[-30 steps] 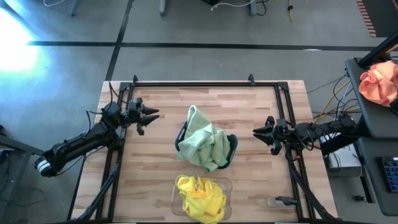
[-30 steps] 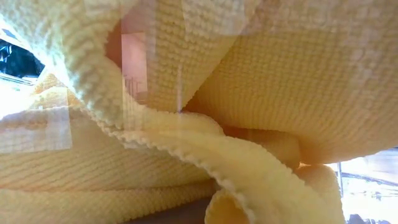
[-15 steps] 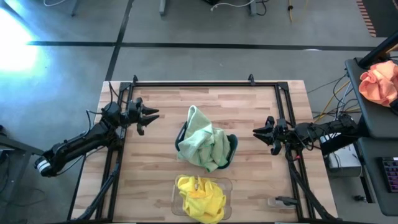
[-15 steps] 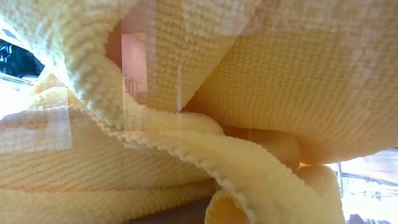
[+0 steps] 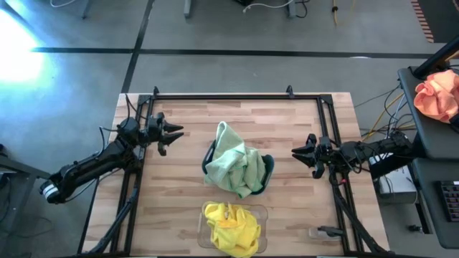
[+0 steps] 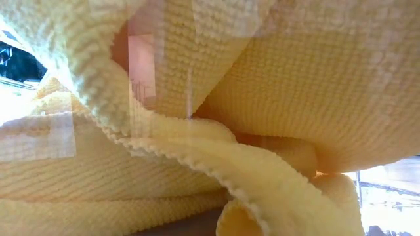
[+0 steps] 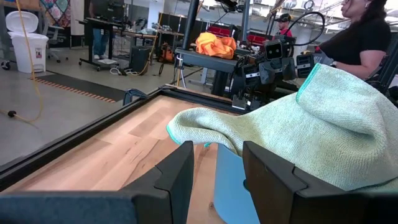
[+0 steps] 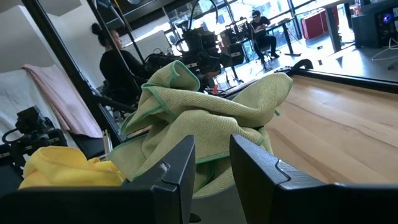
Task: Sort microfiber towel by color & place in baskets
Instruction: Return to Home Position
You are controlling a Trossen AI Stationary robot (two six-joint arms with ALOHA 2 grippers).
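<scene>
The sorting looks done, so what matters for the coming move is that every towel lies inward of both grippers, toward the middle of the table [image 5: 301, 115], with bare wood between.

The pale green microfiber towels [image 5: 237, 166] are heaped in the dark teal basket [image 5: 268, 166] at the table's centre. They spill over its rim and hide most of it. The bright yellow microfiber towels [image 5: 231, 226] fill the clear basket [image 5: 262, 213] at the near edge, just in front of the teal one, and yellow weave pressed against the clear wall fills the low view. No loose towel shows on the wood. An orange-pink cloth [image 5: 436, 97] sits on a stand off the table's right side.

The left gripper [image 5: 178, 132] hangs at the left rail and the right gripper [image 5: 295, 152] at the right rail. Each points inward at the green heap, and both are well apart from it. The 2 arms stand about equally far from the teal basket, and neither is close to the clear one. In each wrist view the 2 fingers [image 7: 180, 168] are parted with nothing between them, so both grippers are empty.

A retreat to rest would probably run outward, away from the baskets. Nothing appears to lie in that path for a finger to snag.
</scene>
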